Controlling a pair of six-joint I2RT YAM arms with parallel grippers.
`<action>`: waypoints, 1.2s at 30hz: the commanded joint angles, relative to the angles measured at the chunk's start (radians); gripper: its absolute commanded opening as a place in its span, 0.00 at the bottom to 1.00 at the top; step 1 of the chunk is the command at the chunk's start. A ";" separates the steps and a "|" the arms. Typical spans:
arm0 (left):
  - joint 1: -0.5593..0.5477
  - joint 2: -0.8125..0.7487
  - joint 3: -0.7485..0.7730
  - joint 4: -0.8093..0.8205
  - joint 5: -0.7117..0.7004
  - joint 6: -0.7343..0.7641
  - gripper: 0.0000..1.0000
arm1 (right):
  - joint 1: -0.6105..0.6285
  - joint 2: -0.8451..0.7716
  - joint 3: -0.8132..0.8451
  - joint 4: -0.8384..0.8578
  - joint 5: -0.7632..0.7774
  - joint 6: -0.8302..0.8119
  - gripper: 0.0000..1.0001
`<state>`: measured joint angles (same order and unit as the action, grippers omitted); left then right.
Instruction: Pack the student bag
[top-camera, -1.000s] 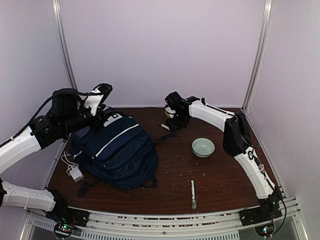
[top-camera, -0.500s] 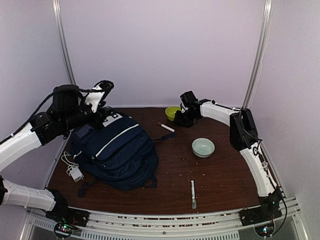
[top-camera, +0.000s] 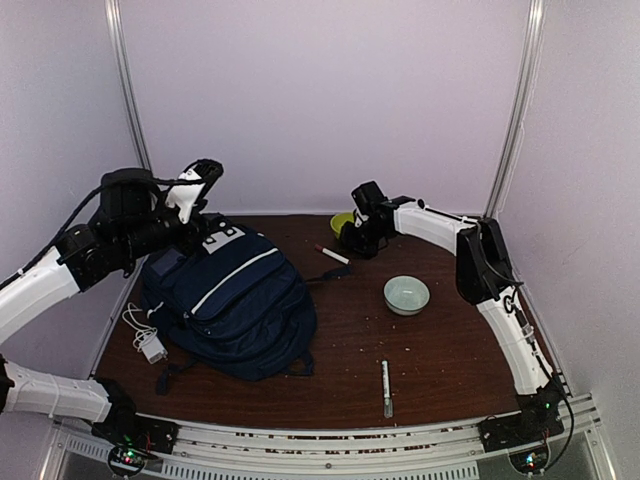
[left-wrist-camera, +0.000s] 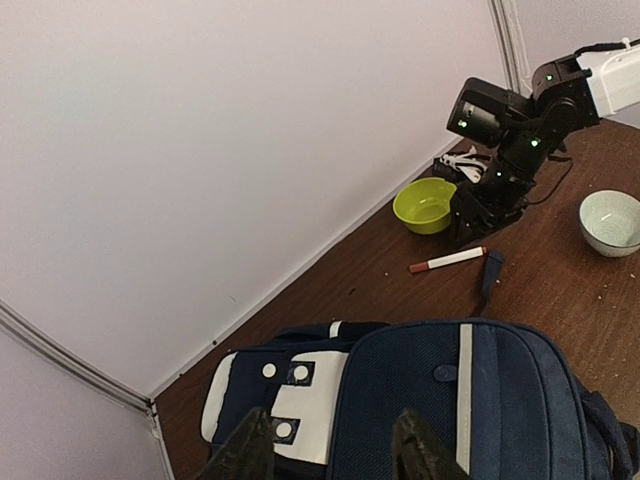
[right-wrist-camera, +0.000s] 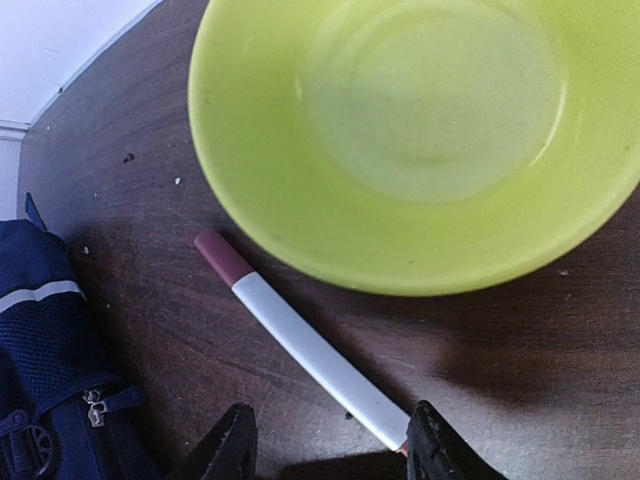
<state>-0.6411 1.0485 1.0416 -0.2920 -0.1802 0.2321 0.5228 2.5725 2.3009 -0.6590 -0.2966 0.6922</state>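
marker (right-wrist-camera: 310, 355) end between parted fingers (right-wrist-camera: 228, 442) — lime bowl (right-wrist-camera: 420, 150) just beside

You've got a dark brown wood-grain table (top-camera: 440, 370) boxed in by plain pale lilac-white panels: a back wall (top-camera: 330, 100) along the table's far edge and side walls (top-camera: 50, 120) along its left and right edges. Thin metal posts (top-camera: 521, 100) run up from both far corners, and a light perforated metal rail (top-camera: 330, 442) spans the near edge. Lighting is soft and even, with only faint shadows on the wood.
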 joint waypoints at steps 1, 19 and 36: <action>0.009 -0.026 -0.009 0.049 0.008 0.013 0.43 | 0.016 0.008 0.041 -0.060 -0.039 0.007 0.53; 0.010 -0.042 -0.007 0.034 0.025 -0.010 0.44 | -0.002 -0.023 -0.071 0.096 -0.063 0.193 1.00; 0.009 -0.053 -0.017 0.039 0.014 0.004 0.45 | 0.020 0.070 -0.056 0.317 -0.283 0.458 1.00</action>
<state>-0.6403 1.0096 1.0359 -0.2886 -0.1665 0.2344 0.5266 2.5927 2.2356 -0.3843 -0.4988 1.0737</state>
